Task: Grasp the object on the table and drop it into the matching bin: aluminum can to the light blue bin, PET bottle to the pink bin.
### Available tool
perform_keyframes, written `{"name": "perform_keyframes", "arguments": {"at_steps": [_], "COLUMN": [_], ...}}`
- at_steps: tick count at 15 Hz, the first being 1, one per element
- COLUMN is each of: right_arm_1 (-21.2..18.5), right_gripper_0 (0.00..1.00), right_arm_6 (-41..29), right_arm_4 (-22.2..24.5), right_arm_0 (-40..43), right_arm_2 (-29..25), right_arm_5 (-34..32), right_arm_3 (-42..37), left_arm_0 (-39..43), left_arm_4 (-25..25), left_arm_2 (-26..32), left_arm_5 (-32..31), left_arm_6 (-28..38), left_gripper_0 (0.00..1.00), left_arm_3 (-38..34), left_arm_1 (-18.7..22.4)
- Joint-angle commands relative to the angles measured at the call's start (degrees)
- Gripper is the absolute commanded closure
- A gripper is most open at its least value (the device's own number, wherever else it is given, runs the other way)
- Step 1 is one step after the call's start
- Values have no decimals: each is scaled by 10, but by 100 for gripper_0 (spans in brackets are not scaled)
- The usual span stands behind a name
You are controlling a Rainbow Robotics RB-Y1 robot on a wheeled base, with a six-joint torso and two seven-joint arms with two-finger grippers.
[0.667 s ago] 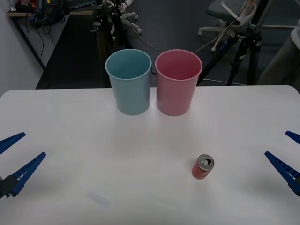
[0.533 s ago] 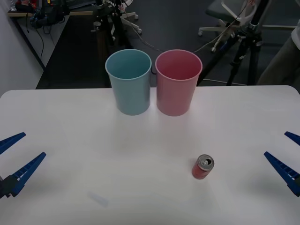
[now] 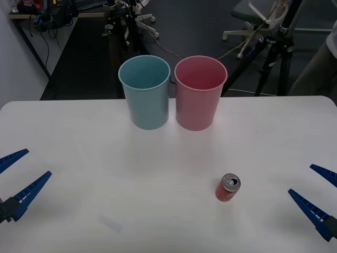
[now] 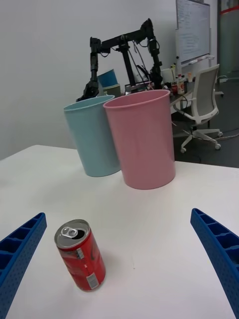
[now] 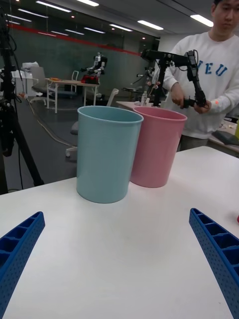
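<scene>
A small red aluminum can (image 3: 227,187) (image 4: 80,255) with a silver top stands upright on the white table (image 3: 79,137), right of centre and near the front. The light blue bin (image 3: 145,90) (image 4: 92,135) (image 5: 108,152) and the pink bin (image 3: 199,91) (image 4: 142,138) (image 5: 156,145) stand side by side at the back middle, blue on the left. My right gripper (image 3: 317,194) (image 4: 119,279) is open at the right edge, facing the can from a short distance. At the left edge my left gripper (image 3: 17,176) (image 5: 117,279) hangs open, holding nothing.
Beyond the table's far edge lie a dark floor, a tripod (image 3: 274,47), cables and an office chair (image 3: 258,16). Open white tabletop surrounds the can on all sides.
My right gripper has shifted slightly inward and toward the front of the table, nearer the can. The left gripper, the can and both bins have not moved.
</scene>
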Motion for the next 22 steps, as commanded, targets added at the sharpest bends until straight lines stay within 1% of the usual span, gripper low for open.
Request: {"name": "perform_keyframes", "arguments": {"at_steps": [1,3,6,11,14,20,22], "right_arm_1": [0,0,0,0,1,2,1], "right_gripper_0": [0,0,0,0,0,0,0], "right_arm_6": [63,114,179,266,280,312,317], "right_arm_4": [0,3,13,13,12,12,5], "right_arm_0": [7,7,7,-9,-24,-44,-52], "right_arm_2": [9,15,24,73,108,176,195], "right_arm_5": [-33,-56,-72,-75,-68,9,30], "right_arm_3": [35,70,111,176,196,196,196], "left_arm_0": [0,0,0,0,0,0,0], "left_arm_4": [0,0,0,0,0,0,0], "left_arm_2": [0,0,0,0,0,0,0], "left_arm_5": [0,0,0,0,0,0,0], "left_arm_6": [0,0,0,0,0,0,0], "left_gripper_0": [0,0,0,0,0,0,0], "left_arm_3": [0,0,0,0,0,0,0], "left_arm_1": [0,0,0,0,0,0,0]}}
